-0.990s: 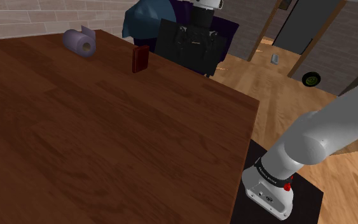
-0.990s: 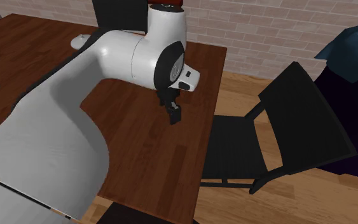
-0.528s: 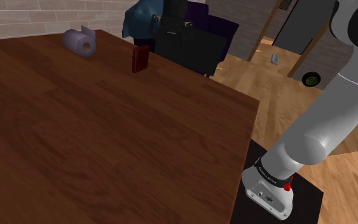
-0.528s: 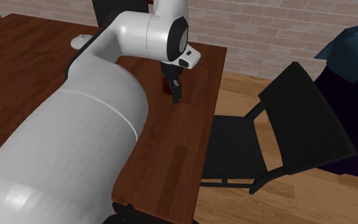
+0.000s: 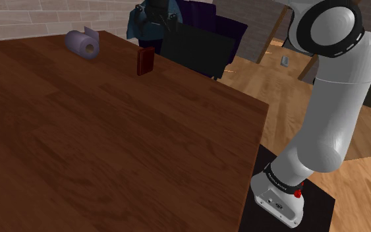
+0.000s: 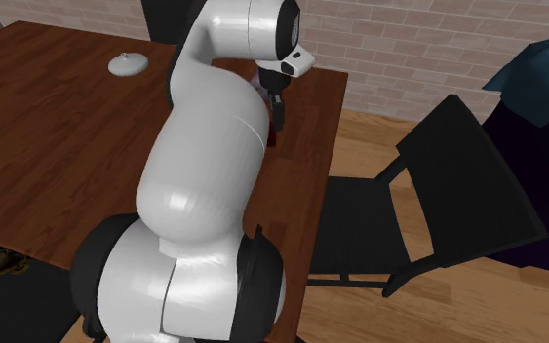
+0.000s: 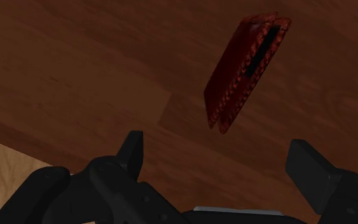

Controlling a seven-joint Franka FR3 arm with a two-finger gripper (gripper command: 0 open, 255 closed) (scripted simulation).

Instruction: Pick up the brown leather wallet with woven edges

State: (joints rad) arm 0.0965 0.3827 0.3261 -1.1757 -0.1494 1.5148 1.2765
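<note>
Your pincer (image 7: 219, 158) is spread wide, holding nothing. The woven-edged brown wallet (image 7: 246, 71) stands on edge on the worktop (image 7: 75, 70), at one o'clock of the gap. Centre over it, turn the fingers (image 7: 133, 149) to its flat faces, then descend.

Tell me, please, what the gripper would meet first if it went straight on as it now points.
Probably the reddish-brown wallet, which stands on edge ahead of the gripper, in line with the gap between its open fingers. If the gripper passes beside it, the wooden table. Depth is unclear.
</note>
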